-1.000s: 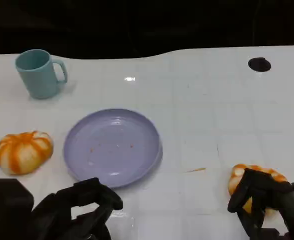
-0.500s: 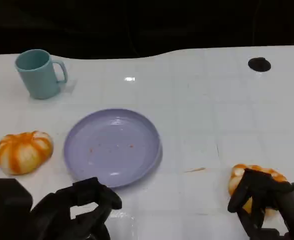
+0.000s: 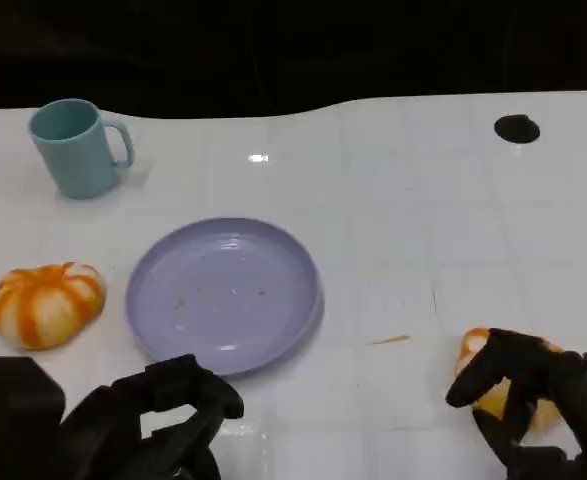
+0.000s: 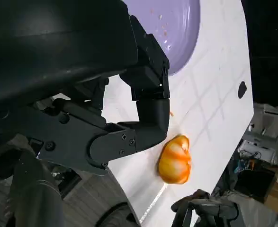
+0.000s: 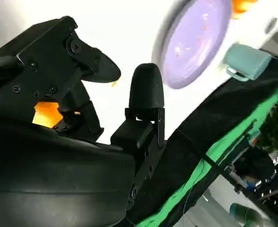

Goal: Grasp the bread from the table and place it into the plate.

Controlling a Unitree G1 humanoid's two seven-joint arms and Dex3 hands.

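Bread [image 3: 493,392], an orange-and-cream bun, lies at the near right of the white table [image 3: 423,230] in the head view, and the right hand [image 3: 533,400] arches over it with fingers curled in the air above it, not clamping it; the bun rests on the table. A lavender plate [image 3: 224,295] sits left of centre, well apart from this bun. A second bun [image 3: 46,304] lies at the left, just beside the plate, and a teal mug [image 3: 76,147] stands at the far left. A dark spot [image 3: 517,128] marks the far right of the table. The left hand [image 3: 163,420] hovers at the near left, fingers loosely curled and holding nothing.

From the left wrist, that hand's fingers [image 4: 148,113] hang closed together over the table, with the plate [image 4: 176,28] beyond them. The bread [image 4: 174,160] lies farther off, the right hand [image 4: 200,208] at its side.

From the right wrist, the fingers [image 5: 146,92] bend over a patch of orange bread [image 5: 46,113] beneath the hand. The plate [image 5: 191,42], the mug [image 5: 246,61] and a bit of the other bun [image 5: 245,4] show beyond.
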